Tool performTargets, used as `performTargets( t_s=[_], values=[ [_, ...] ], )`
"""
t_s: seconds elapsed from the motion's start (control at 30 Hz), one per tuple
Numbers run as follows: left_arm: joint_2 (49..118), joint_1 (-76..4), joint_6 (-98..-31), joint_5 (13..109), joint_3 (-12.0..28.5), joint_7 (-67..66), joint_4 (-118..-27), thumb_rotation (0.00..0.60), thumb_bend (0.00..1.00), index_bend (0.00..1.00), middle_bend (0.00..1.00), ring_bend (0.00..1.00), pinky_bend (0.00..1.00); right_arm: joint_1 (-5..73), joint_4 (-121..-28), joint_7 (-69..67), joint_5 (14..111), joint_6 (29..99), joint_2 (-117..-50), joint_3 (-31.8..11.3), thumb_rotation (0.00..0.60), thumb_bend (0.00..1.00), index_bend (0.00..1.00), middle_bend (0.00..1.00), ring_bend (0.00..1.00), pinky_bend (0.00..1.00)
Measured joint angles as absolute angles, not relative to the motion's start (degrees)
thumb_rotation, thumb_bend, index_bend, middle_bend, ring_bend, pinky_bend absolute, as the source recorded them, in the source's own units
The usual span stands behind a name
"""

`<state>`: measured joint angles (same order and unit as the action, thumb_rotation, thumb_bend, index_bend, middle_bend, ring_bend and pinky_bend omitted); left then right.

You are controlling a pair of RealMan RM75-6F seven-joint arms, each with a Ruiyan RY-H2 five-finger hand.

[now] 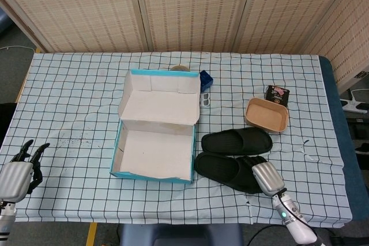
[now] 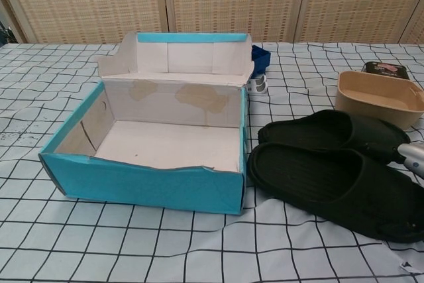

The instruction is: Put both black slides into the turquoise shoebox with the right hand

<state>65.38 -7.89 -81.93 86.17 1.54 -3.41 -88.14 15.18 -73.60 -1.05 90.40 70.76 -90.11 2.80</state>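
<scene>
The turquoise shoebox stands open at mid-table, its lid tipped back and its white inside bare. Two black slides lie just right of it. The far slide rests flat by itself. The near slide has its heel end against the box's right wall. My right hand grips the near slide's right end, its fingers dark against the rubber. My left hand hovers at the table's front left corner with its fingers spread, holding nothing.
A tan bowl and a small black box sit behind the slides. A blue object and a tape roll lie behind the shoebox lid.
</scene>
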Motion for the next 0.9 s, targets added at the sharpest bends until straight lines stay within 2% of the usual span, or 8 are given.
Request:
performTargets(
  t_s=[0.33, 0.47, 0.7, 0.9],
  values=[
    [65.4, -8.0, -81.7, 85.9, 1.5, -3.7, -88.3, 0.600, 0.38, 0.13, 0.03, 0.03, 0.31, 14.3, -73.4, -1.8, 92.4, 73.6, -89.6, 3.5, 0.600, 0.02, 0.52, 0.44, 0.32, 0.27],
    [65.2, -8.0, -81.5, 85.9, 1.5, -3.4, -88.4, 0.600, 0.38, 0.13, 0.03, 0.03, 0.31, 13.7, -74.2, -1.0, 93.6, 75.9, -88.5, 3.7, 0.600, 0.05, 0.57, 0.47, 0.36, 0.27],
    [65.2, -8.1, -81.1, 85.8, 1.3, -3.5, -88.5, 0.600, 0.38, 0.13, 0.03, 0.03, 0.31, 11.3, -77.4, 1.0, 95.8, 83.3, -84.3, 3.8, 0.600, 0.09, 0.64, 0.52, 0.41, 0.30],
    [65.2, -8.1, -80.9, 85.5, 1.4, -3.9, -88.7, 0.600, 0.38, 0.13, 0.03, 0.03, 0.31, 9.4, -82.4, 3.7, 95.9, 85.9, -79.3, 3.8, 0.600, 0.10, 0.66, 0.53, 0.42, 0.33]
  ],
)
